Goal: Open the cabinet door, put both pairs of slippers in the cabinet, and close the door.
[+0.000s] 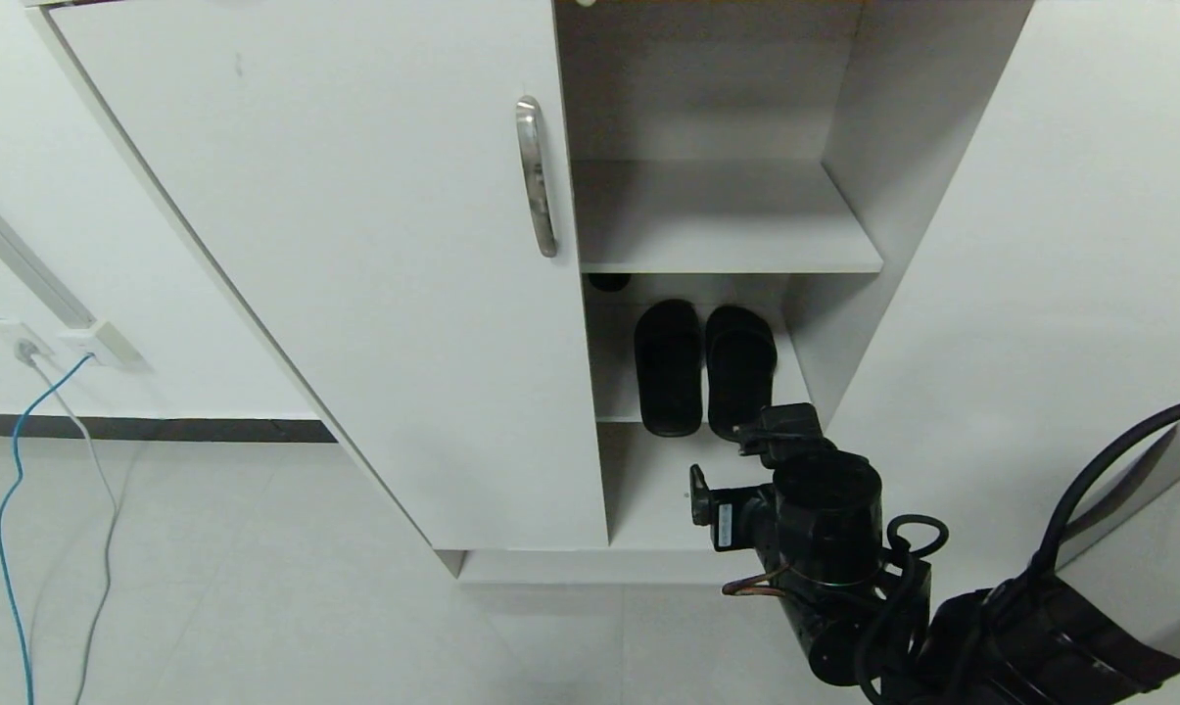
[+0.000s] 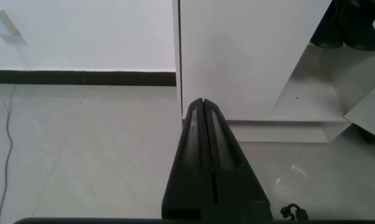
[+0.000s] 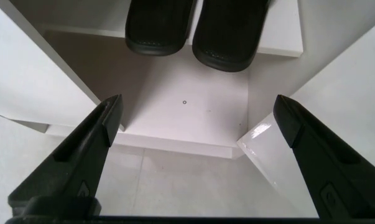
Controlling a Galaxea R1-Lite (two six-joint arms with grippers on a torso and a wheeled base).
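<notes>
A pair of black slippers (image 1: 704,367) lies side by side on the middle shelf of the white cabinet, toes inward. The pair also shows in the right wrist view (image 3: 159,25) and the left wrist view (image 2: 349,25). A small dark thing (image 1: 609,282) sits farther back on that shelf, mostly hidden by the left door (image 1: 354,245). The right door (image 1: 1040,245) stands swung open. My right gripper (image 1: 736,455) (image 3: 198,106) is open with nothing between its fingers, just in front of the bottom shelf (image 3: 187,106) and below the slippers. My left gripper (image 2: 203,106) is shut over the floor, left of the cabinet opening.
The left door is shut and carries a metal handle (image 1: 536,176). The upper shelf (image 1: 727,220) is bare. A wall socket (image 1: 22,343) with a blue cable (image 1: 12,509) and a grey one hangs at the far left, over pale floor tiles (image 1: 257,587).
</notes>
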